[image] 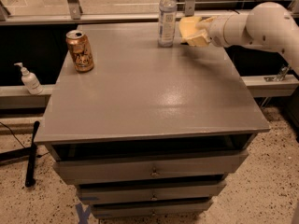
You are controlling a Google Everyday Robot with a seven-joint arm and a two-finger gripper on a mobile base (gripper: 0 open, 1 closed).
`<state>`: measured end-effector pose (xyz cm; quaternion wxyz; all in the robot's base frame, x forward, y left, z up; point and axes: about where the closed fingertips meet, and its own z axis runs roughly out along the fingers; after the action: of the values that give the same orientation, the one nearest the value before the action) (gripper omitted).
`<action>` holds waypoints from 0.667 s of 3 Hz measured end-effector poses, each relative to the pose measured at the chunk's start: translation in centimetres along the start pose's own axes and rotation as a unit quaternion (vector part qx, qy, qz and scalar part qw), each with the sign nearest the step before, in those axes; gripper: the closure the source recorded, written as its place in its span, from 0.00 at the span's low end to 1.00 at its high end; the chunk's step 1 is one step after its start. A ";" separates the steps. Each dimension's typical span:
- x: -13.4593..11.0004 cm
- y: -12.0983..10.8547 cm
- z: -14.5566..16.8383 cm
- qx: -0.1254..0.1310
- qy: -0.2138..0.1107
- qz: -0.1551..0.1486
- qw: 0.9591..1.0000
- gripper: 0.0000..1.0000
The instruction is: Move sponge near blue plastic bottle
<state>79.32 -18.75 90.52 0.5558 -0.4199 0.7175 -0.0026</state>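
Pincer (pixel 195 32) at far right edge of tabletop (pixel 149 101), pinching the sponge (pixel 187 26) — sponge hangs just beside the blue plastic bottle (pixel 167 17), on its arm-ward side, barely apart — only a straight set-down remains, I judge.

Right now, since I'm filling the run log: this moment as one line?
hand: at sponge, back right of table | sponge: beside blue plastic bottle | can: back left
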 end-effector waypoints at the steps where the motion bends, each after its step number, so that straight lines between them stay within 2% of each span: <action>1: 0.1 0.8 2.0 -0.019 -0.002 0.008 1.000 0.59; 2: 0.4 1.4 3.0 -0.028 -0.001 0.013 1.000 0.36</action>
<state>80.92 -16.67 88.43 0.5441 -0.4258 0.7225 0.0252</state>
